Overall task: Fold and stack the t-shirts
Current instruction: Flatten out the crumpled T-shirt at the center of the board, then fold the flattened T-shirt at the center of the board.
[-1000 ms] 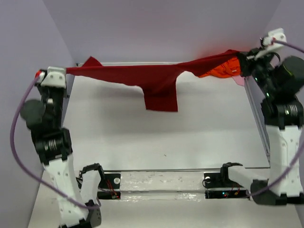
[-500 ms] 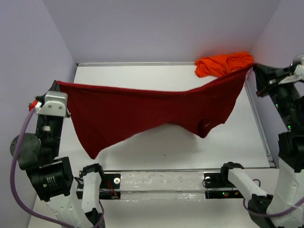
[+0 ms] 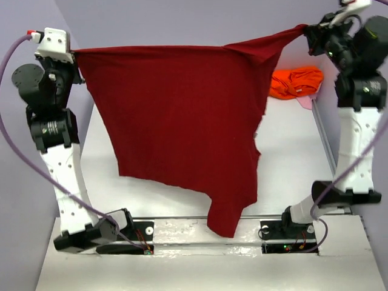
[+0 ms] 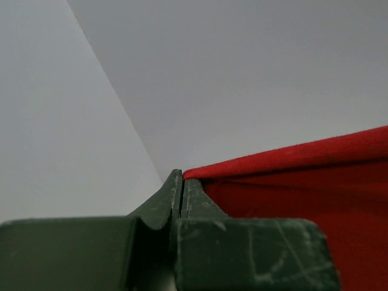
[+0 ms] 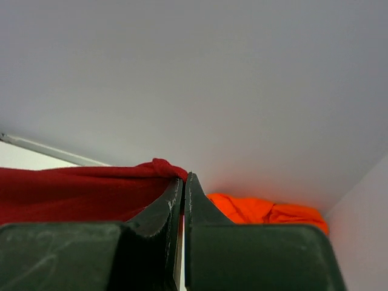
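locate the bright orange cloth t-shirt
Top view: the bright orange cloth t-shirt lies crumpled at the far right of the table, just right of the held-up dark crimson t-shirt.

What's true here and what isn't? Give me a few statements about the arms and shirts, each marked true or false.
1. The red t-shirt hangs spread between both arms. True.
2. The left end effector is open. False: it is shut on a corner of the red t-shirt.
3. The orange t-shirt lies crumpled on the table, far right. True.
4. The right end effector grips the orange t-shirt. False: it grips the red t-shirt.
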Controlling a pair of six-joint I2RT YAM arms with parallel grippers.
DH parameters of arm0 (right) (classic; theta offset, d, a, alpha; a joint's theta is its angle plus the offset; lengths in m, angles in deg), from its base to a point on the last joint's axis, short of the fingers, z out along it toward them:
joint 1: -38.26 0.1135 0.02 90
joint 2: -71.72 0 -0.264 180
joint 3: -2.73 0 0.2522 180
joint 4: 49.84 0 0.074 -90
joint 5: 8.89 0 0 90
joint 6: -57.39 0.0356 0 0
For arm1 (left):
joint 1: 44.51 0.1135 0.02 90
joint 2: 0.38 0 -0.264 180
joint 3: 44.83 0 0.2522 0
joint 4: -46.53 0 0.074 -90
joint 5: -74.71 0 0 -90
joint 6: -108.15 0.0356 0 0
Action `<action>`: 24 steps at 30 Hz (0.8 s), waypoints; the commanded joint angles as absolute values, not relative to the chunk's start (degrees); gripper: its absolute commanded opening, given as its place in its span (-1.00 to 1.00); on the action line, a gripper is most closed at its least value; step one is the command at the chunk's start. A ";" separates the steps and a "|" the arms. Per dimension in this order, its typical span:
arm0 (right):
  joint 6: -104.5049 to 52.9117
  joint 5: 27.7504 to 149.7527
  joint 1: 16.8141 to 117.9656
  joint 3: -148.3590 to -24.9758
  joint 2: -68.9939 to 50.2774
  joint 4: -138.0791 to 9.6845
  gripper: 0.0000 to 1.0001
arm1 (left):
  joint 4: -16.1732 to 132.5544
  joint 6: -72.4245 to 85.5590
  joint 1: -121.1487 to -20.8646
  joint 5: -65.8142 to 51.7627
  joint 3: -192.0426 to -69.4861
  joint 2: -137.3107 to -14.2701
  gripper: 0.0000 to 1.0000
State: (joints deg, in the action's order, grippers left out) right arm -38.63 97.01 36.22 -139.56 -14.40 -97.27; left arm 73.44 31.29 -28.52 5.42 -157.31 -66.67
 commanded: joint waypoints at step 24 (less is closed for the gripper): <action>-42.72 91.66 44.41 -117.20 -52.29 -82.15 -1.00 | 44.83 37.30 -41.25 -5.61 -125.04 -96.54 -1.00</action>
